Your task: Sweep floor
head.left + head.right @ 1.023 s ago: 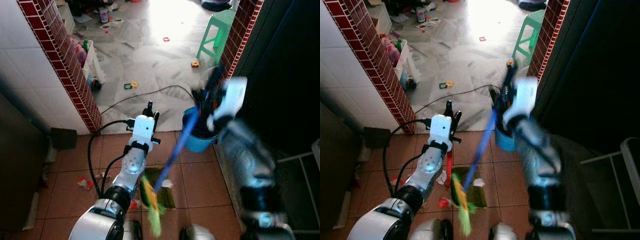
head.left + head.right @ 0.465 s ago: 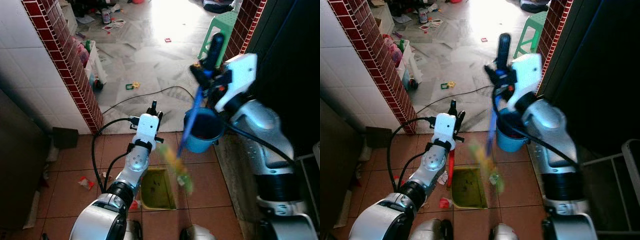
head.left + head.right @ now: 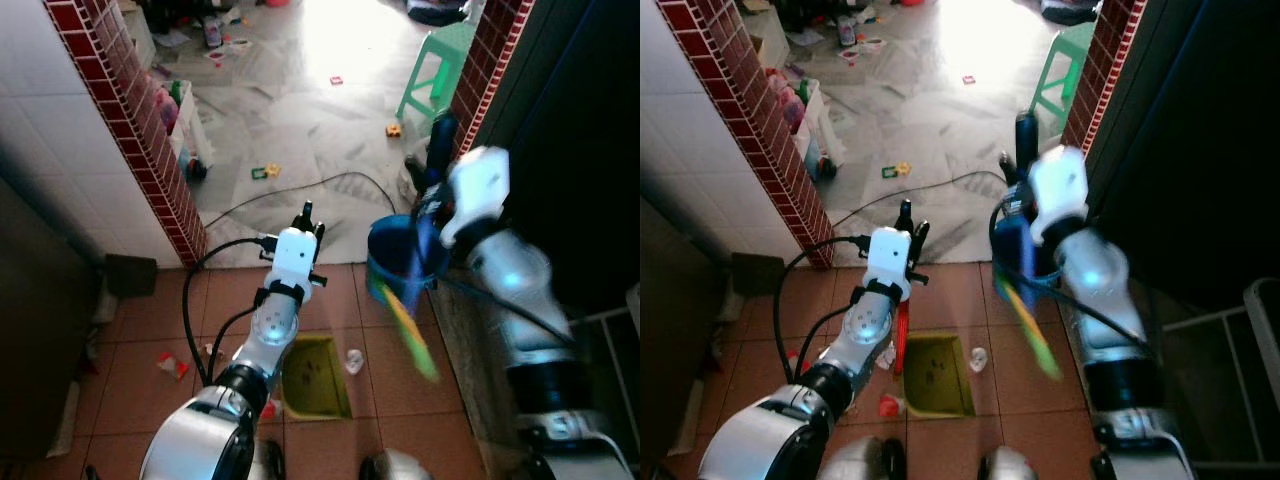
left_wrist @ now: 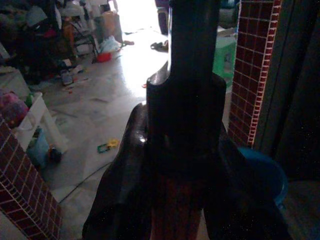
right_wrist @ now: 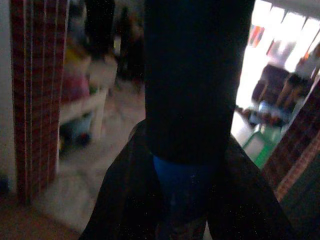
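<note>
Blue-handled broom [image 3: 408, 305] is clamped in right gripper [image 3: 432, 190], red-handled dustpan [image 3: 899, 340] in left gripper [image 3: 303, 222]; litter scrap [image 3: 353, 361] remains unswept, task judged barely started.

Far floor [image 3: 300, 110]: pale marbled stone, polished, glare off it. Near floor [image 3: 140, 340]: terracotta tiles, matt, dark grout. Pillar [image 3: 130, 120]: glossy red glazed brick w/ white joints; wall beside it [image 3: 40, 130] smooth white tile. Bucket [image 3: 385, 270]: blue plastic, slight sheen. Stool [image 3: 435, 65]: green plastic. Arms: smooth silver metal-look shells, white plastic wrist blocks. Left gripper [image 3: 303, 218], right gripper [image 3: 437, 140]: black, semi-gloss. Broom [image 3: 405, 310]: blue handle looks plastic, yellow-green head blurred, texture unclear. Cable [image 3: 300, 190]: black, rubbery.
</note>
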Robot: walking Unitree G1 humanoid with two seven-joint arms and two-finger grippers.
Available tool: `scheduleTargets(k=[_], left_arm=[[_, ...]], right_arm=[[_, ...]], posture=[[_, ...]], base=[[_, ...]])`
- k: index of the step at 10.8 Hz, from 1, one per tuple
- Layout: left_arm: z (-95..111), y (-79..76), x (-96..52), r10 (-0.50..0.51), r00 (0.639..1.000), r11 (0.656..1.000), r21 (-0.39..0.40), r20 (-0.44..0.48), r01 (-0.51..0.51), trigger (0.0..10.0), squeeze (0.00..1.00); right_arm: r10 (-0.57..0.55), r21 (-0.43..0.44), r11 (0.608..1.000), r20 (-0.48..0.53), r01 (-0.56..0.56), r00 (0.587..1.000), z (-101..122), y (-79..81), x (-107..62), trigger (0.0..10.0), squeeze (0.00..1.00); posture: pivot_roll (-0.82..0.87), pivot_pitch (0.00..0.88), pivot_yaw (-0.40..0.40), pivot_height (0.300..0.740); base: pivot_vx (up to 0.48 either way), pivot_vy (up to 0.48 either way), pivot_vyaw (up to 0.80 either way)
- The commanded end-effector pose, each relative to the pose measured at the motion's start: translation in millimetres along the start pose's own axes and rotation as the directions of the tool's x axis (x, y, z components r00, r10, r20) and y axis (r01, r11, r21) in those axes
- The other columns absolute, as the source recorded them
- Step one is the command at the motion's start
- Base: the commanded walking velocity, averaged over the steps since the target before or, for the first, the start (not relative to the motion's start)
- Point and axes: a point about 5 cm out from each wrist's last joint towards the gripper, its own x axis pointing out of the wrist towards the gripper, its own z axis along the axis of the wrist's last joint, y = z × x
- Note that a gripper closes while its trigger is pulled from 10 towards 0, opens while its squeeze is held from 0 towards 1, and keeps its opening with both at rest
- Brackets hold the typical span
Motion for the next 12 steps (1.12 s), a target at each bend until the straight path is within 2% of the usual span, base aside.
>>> scheduleTargets(k=[1, 2, 3, 4, 5, 6, 8, 10, 11, 12], left_arm=[[-1, 2.2, 0.8, 0.011, 1.000, 1.000, 0.017, -0.012, -0.011, 10.0, 0.00], [0, 5.9, 2.0, 0.011, 1.000, 0.999, 0.030, -0.003, -0.011, 10.0, 0.00], [1, 16.1, 3.9, 0.056, 0.998, 0.998, 0.031, 0.000, -0.056, 10.0, 0.00], [7, 23.4, 8.5, 0.084, 0.996, 0.996, 0.007, 0.011, -0.084, 10.0, 0.00], [10, 22.4, 11.0, 0.074, 0.997, 0.997, -0.031, 0.011, -0.074, 10.0, 0.00], [13, 12.1, 13.7, 0.039, 0.999, 0.997, -0.073, 0.009, -0.039, 10.0, 0.00], [13, -7.7, 12.0, -0.011, 1.000, 0.993, -0.116, -0.004, 0.011, 10.0, 0.00], [7, -13.0, 6.4, -0.032, 0.999, 0.992, -0.122, -0.018, 0.029, 10.0, 0.00], [7, -11.8, 6.5, -0.030, 0.999, 0.992, -0.120, -0.022, 0.028, 10.0, 0.00], [6, -6.5, 6.8, -0.006, 1.000, 0.993, -0.121, -0.027, 0.003, 10.0, 0.00]], right_arm=[[0.022, -0.006, 1.000, 0.015, -0.021, 1.000, -4, 9.9, 5.6, 10.0, 0.00], [0.032, -0.031, 0.999, -0.014, -0.033, 0.999, -16, 17.7, 8.7, 10.0, 0.00], [0.044, -0.030, 0.999, -0.021, -0.045, 0.999, -24, 26.9, 13.9, 10.0, 0.00], [0.037, 0.017, 0.999, -0.035, -0.036, 0.999, -27, 31.6, 20.5, 10.0, 0.00], [0.022, 0.048, 0.999, -0.012, -0.021, 1.000, -22, 36.6, 27.9, 10.0, 0.00], [-0.006, 0.073, 0.997, 0.008, 0.005, 1.000, -18, 38.6, 32.4, 10.0, 0.00], [-0.024, 0.098, 0.995, 0.018, 0.022, 1.000, -22, 40.3, 30.6, 10.0, 0.00], [-0.051, 0.194, 0.980, -0.008, 0.052, 0.999, -27, 30.2, 26.6, 10.0, 0.00], [-0.074, 0.277, 0.958, -0.029, 0.079, 0.997, -28, 26.5, 26.8, 10.0, 0.00], [-0.116, 0.397, 0.908, -0.063, 0.131, 0.991, -27, 21.3, 28.7, 10.0, 0.00]], posture=[[-0.05, 0.189, 0.046, 0.740], [-0.04, 0.199, 0.051, 0.740], [-0.01, 0.217, 0.061, 0.740], [0.00, 0.223, 0.064, 0.740], [0.01, 0.218, 0.068, 0.740], [0.01, 0.216, 0.070, 0.740], [0.00, 0.209, 0.075, 0.740], [-0.02, 0.193, 0.073, 0.740], [-0.02, 0.188, 0.071, 0.740], [-0.03, 0.174, 0.070, 0.740]], base=[[0.000, 0.000, 0.00], [0.000, 0.000, 0.00], [0.000, 0.000, 0.00], [0.000, 0.000, 0.00], [0.000, 0.000, 0.00], [0.000, 0.000, 0.00], [0.000, 0.000, 0.00], [0.000, 0.000, 0.00], [0.000, 0.000, 0.00], [0.000, 0.000, 0.00]])
